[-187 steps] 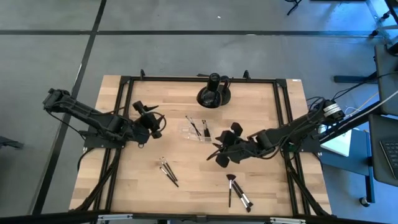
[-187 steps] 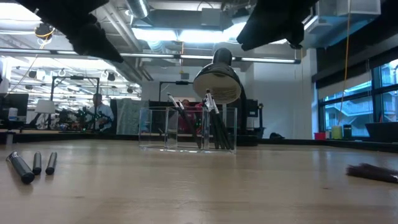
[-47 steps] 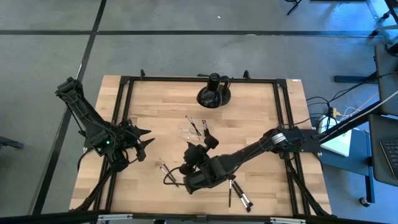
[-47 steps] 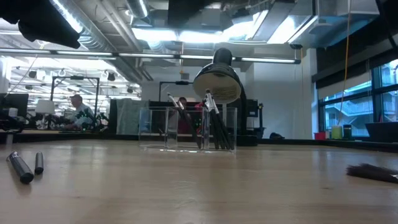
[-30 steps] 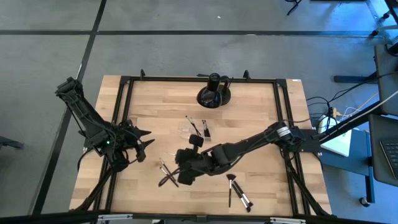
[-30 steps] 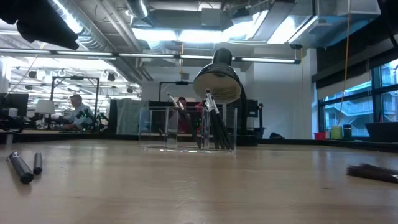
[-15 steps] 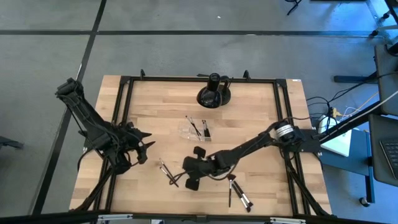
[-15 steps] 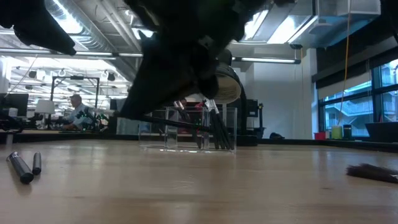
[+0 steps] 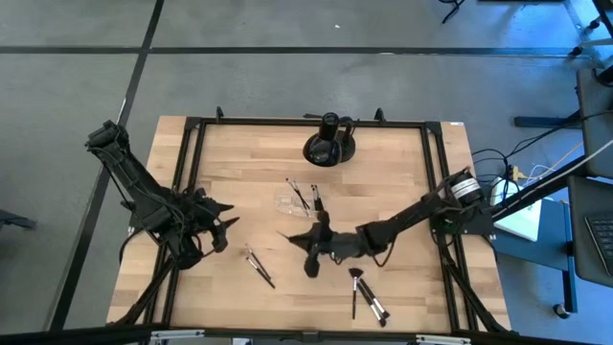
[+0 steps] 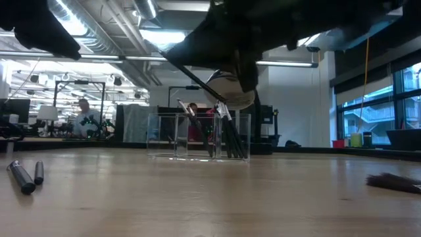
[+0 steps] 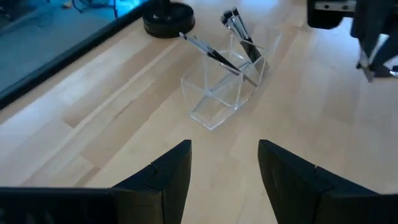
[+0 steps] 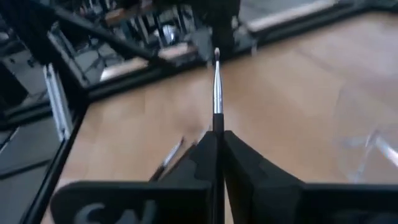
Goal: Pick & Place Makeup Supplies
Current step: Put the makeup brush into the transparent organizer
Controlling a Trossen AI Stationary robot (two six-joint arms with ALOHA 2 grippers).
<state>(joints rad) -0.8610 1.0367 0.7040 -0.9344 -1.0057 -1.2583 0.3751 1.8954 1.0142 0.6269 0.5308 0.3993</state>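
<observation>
Now the right gripper point(image 12: 217, 144) is pinched tight on one thin brush point(image 12: 216, 93); the left gripper point(image 11: 222, 163) waits, fingers apart.

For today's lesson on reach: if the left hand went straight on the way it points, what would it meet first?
Probably the clear organiser tray, straight ahead of the left hand across bare table; depth is uncertain.

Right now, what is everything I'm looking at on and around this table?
Table: one, light wood, black frame.
Clear organiser tray: one, table centre, a few dark brushes standing in it.
Loose brushes: two, dark, front left.
More brushes: about three, front right, one reddish-tipped.
Black rounded object: one, far edge.
People: two, in the room behind.
Left hand: open, waiting at left.
Right hand: shut on a silver-ferruled brush.
</observation>
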